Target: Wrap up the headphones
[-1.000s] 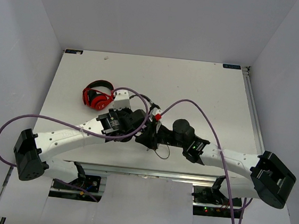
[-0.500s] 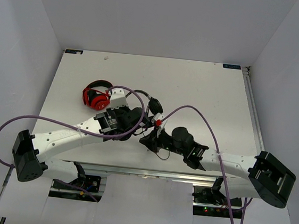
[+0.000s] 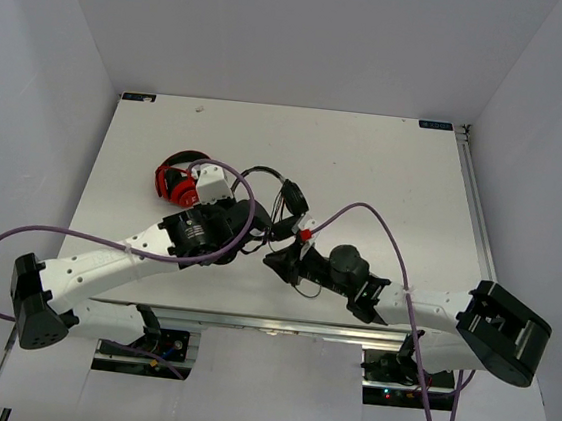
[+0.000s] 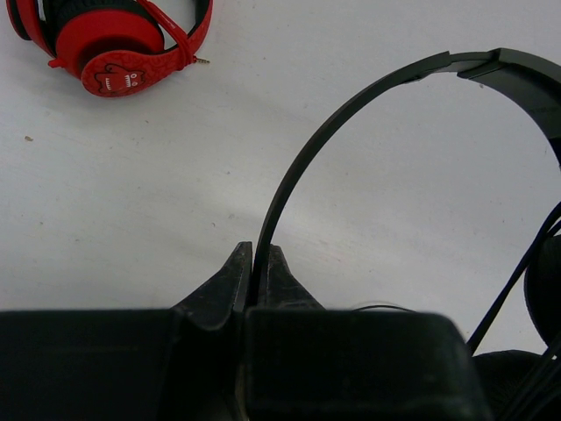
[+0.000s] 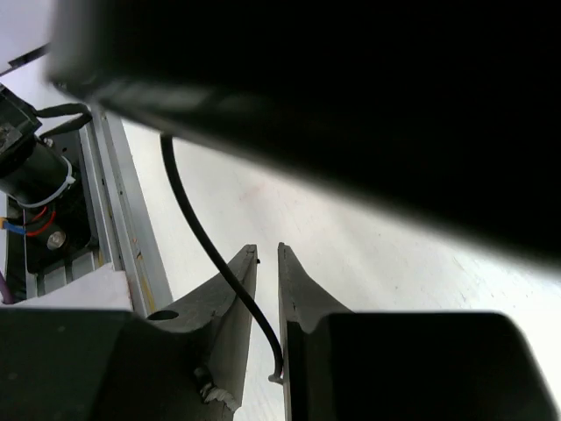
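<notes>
The table (image 3: 386, 171) is a flat matte white board. A metal rail (image 3: 469, 210) runs along its right edge, and plain pale walls (image 3: 300, 32) stand at the far side and both flanks. Both arms reach in from the near edge and meet near the middle, each trailing a purple lead (image 3: 386, 220).

The headphones (image 4: 517, 74) are left of centre. Their thin headband arches above the surface, and an earcup shows at the right edge of the left wrist view. The left gripper (image 4: 254, 250) is clamped on the lower end of that band, its fingers pressed to either side with no gap showing. Red headphones (image 4: 110, 48) lie on the table beyond it – apart from the black pair and touching neither arm.

The right gripper (image 5: 267, 250) hovers well above the table, toward its front rail, just beside the left one. Its jaws stand almost together, with only a narrow slit between them. The cable (image 5: 189, 219) slants across one finger and drops into the slit near its base – I cannot tell whether it is pinched there or merely lying in the slot.
</notes>
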